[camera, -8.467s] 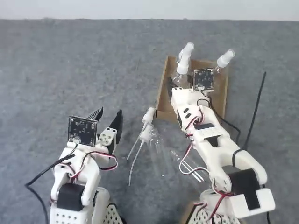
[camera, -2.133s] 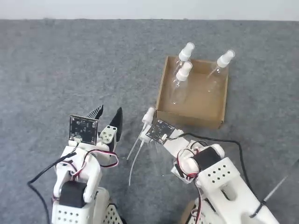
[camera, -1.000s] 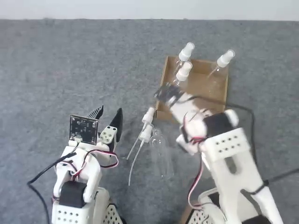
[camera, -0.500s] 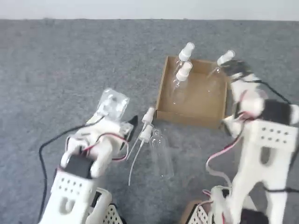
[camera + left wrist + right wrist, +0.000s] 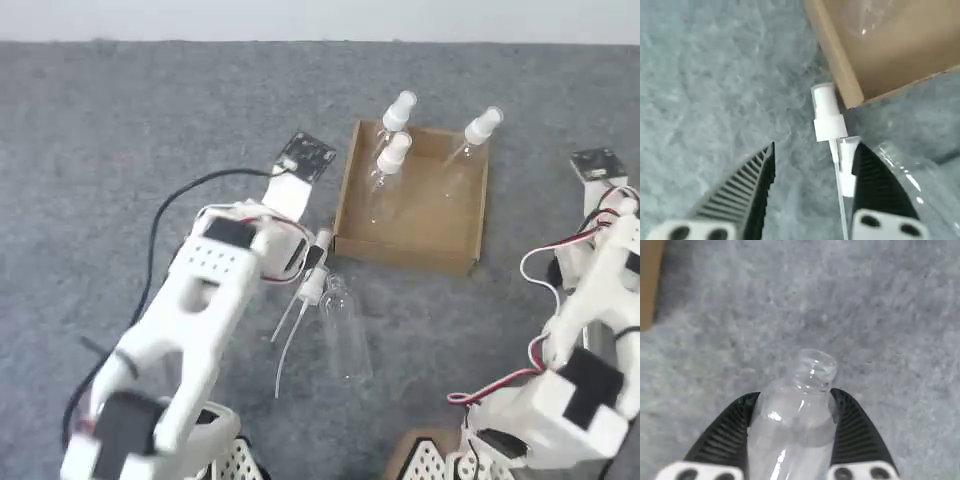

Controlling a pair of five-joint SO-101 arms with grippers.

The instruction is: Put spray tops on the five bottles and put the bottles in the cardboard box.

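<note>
The cardboard box [image 5: 408, 254] holds three clear bottles with spray tops [image 5: 393, 152]. One open bottle [image 5: 346, 330] lies on the grey carpet in front of the box. Two loose spray tops [image 5: 318, 246] with long tubes lie by the box's front left corner. My left gripper [image 5: 815, 150] hovers open just above them, one spray top [image 5: 828, 120] lying between its fingers. My right arm [image 5: 600, 240] stands to the right of the box. The right gripper [image 5: 795, 395] is shut on a clear bottle [image 5: 812, 371] whose open neck sticks out past the fingertips.
The box corner [image 5: 840, 70] is close beside the left gripper. A black cable [image 5: 190, 190] trails from the left arm over the carpet. The front right corner of the box floor [image 5: 440, 215] is bare.
My right gripper took one lying bottle off the carpet and swung with it to the right of the box. My left arm stretched forward to the loose spray tops.
</note>
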